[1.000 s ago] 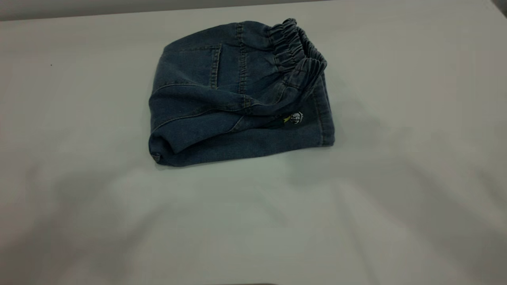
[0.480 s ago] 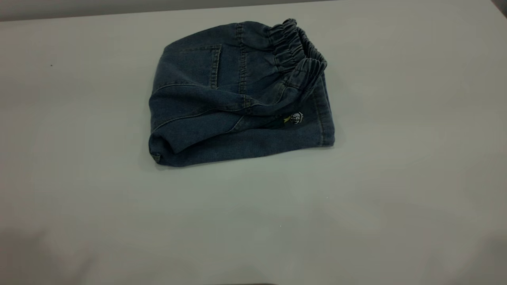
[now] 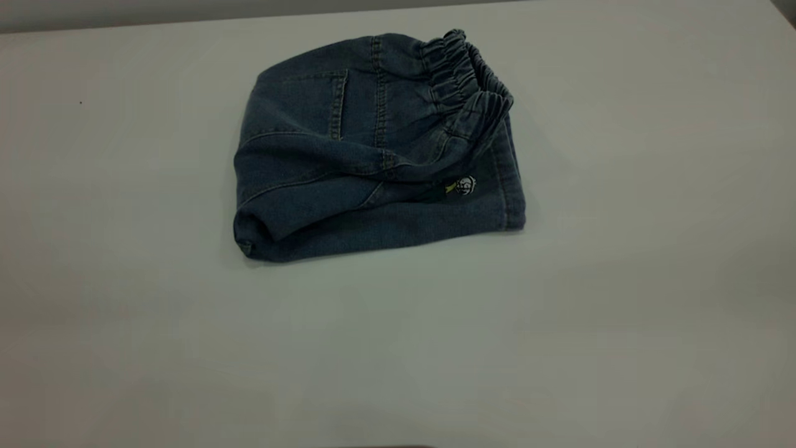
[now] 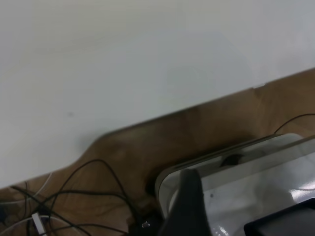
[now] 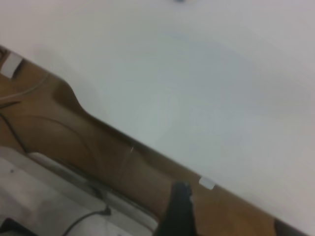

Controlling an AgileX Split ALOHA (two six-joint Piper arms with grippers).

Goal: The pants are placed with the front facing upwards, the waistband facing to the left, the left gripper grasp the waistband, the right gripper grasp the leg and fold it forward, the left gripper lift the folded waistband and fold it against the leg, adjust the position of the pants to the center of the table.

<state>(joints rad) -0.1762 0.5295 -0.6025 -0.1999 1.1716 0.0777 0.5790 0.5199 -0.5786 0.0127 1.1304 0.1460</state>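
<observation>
Pants point(image 3: 373, 149) are lying folded on the table point(image 3: 622, 311), a bit toward the far side & roughly mid-width in the exterior view, w/ nothing touching them. Waistband point(image 3: 466, 78) is sitting at the far right of the bundle, ruffled, resting over the leg layer. Small white/yellow cartoon print point(image 3: 463, 185) is peeking out just below it; no readable writing on it. Neither arm is showing in the exterior view. Left gripper point(image 4: 189, 206) is hanging off the table edge over a wooden surface w/ cables; only one dark finger is showing, so can't tell open or closed. Right gripper point(image 5: 178, 211) is likewise sitting past the table edge, one finger visible, open
</observation>
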